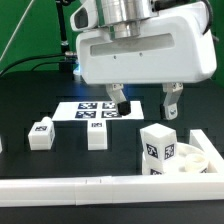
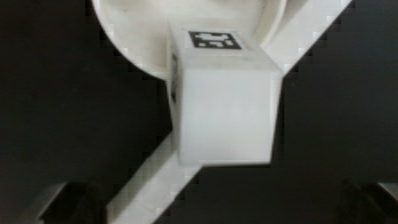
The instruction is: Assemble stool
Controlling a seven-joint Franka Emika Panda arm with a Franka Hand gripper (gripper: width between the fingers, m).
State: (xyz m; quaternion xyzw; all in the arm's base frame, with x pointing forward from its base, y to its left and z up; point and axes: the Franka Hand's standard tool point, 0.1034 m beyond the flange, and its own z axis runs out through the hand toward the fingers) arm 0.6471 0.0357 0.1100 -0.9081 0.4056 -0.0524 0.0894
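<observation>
My gripper (image 1: 143,102) is open and empty, hanging just above an upright white stool leg (image 1: 158,146) with black-and-white tags. That leg stands on or against the round white seat disc (image 1: 198,160) at the exterior view's right. Two more legs lie loose on the black table, one at the left (image 1: 40,133) and one near the middle (image 1: 96,135). In the wrist view the upright leg (image 2: 224,105) fills the centre with a tag on its end, the seat (image 2: 128,30) lies behind it, and my gripper (image 2: 217,205) has its dark fingertips (image 2: 64,200) wide apart at the edges.
The marker board (image 1: 100,108) lies flat behind the loose legs. A long white rail (image 1: 90,188) runs along the table's front edge and shows as a diagonal white strip in the wrist view (image 2: 164,185).
</observation>
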